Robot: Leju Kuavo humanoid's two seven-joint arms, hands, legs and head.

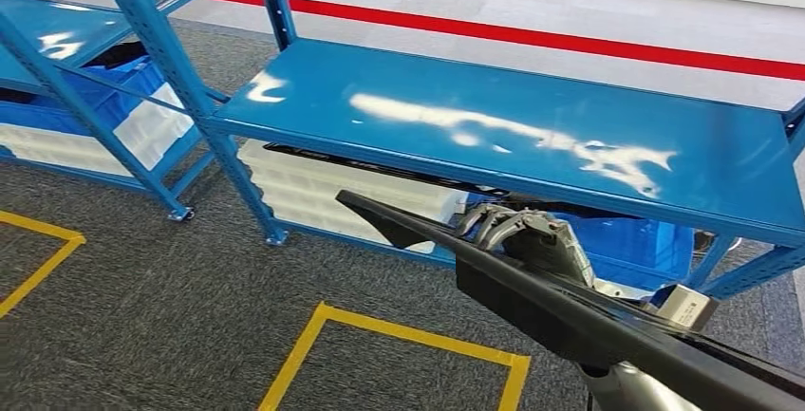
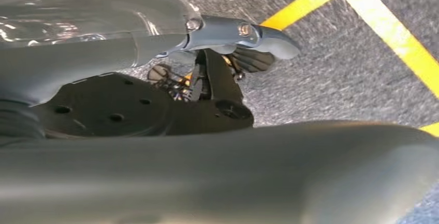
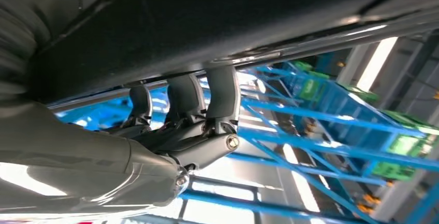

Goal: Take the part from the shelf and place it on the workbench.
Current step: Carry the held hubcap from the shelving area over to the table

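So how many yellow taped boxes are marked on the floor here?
2 in the head view: one yellow outline on the carpet in front of the blue shelf, one at the far left. Both are cut off; others may lie outside the picture.

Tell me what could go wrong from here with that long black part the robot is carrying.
The part is long and its tip points toward the shelf, so a turn could knock it against the blue frame. The right robot hand grips it away from the tip, so that end may sag or twist loose.

The blue metal shelf (image 1: 532,136) is looking glossy and smooth, the long part (image 1: 570,311) is showing matt black plastic, and the grey floor carpet (image 1: 171,307) is looking rough.
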